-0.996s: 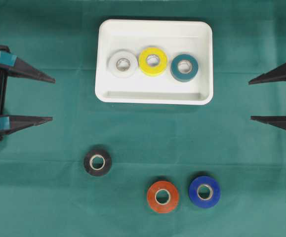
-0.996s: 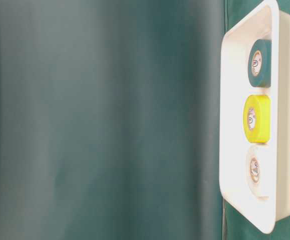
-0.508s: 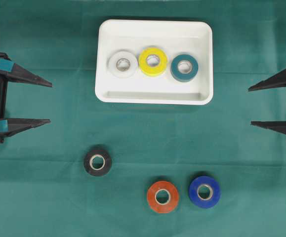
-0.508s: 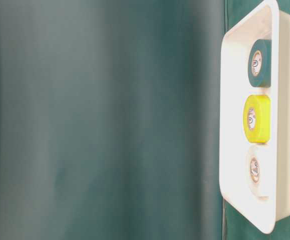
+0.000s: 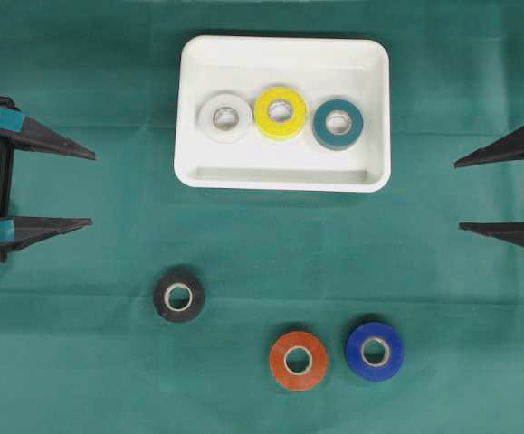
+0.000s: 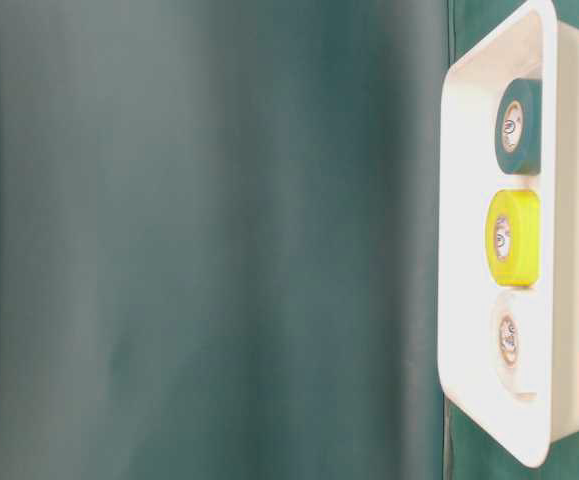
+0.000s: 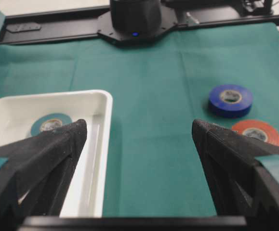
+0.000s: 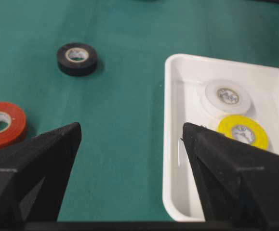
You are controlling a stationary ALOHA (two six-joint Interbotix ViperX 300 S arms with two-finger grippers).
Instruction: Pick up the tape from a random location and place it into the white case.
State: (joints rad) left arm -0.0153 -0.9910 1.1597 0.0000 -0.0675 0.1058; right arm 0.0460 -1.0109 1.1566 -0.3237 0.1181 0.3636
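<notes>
Both arms are mostly cut off at the side edges overhead. The left gripper [image 5: 91,187] and right gripper [image 5: 457,190] are spread wide with nothing in them. The white case [image 5: 284,176] sits toward the far edge of the green cloth [image 5: 243,244], holding white [image 5: 225,117], yellow [image 5: 280,112] and teal [image 5: 338,124] rolls. The table-level view shows just those. Only overhead catches all three loose tapes near the front edge: black tape [image 5: 178,297], orange tape [image 5: 299,360], blue tape [image 5: 375,351].

I'm seeing a green cloth [image 5: 271,244] covering the whole table, lying flat and showing faint straight fold lines. In the table-level view a blurred green expanse is filling the left side, probably the same cloth.
</notes>
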